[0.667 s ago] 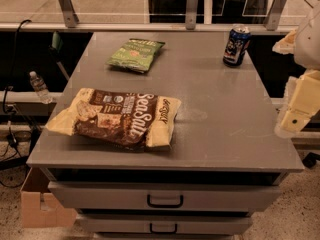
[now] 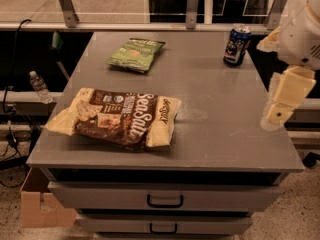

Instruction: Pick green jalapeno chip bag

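Gripper (image 2: pixel 278 115) beside table (image 2: pixel 225 134) right edge, open and empty, green jalapeno chip bag (image 2: pixel 136 54) back-left, "Sea Salt" bag (image 2: pixel 117 118) nearer front

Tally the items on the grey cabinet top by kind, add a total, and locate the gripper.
Chip bags: 2 (green jalapeno chip bag, Sea Salt bag)
Can: 1
Total: 3
Gripper: at the right edge of the cabinet top.

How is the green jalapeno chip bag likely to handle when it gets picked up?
The green jalapeno chip bag lies flat and crinkled, so it is probably light and floppy, sagging around a pinch. Its film may be slippery. The pincer hangs beside the table, well apart from the bag.
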You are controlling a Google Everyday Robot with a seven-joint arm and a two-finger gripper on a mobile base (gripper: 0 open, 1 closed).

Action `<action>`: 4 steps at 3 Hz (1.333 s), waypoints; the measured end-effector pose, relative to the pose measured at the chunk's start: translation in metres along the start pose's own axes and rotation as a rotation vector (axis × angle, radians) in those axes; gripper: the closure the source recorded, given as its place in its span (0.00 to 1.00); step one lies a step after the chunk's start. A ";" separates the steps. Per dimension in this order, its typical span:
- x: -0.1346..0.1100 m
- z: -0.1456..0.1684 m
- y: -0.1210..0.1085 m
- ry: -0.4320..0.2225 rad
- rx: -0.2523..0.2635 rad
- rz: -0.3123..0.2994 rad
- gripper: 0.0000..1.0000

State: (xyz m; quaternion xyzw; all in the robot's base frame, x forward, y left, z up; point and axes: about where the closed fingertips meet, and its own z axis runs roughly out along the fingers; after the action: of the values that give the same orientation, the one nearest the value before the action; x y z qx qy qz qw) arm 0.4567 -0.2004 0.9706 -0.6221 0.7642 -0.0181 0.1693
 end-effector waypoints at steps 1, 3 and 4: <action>-0.049 0.029 -0.033 -0.108 -0.006 -0.066 0.00; -0.185 0.086 -0.127 -0.361 0.046 -0.147 0.00; -0.185 0.086 -0.126 -0.361 0.045 -0.147 0.00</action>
State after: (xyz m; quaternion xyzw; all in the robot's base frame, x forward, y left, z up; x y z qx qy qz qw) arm 0.6313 -0.0363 0.9632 -0.6655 0.6733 0.0642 0.3157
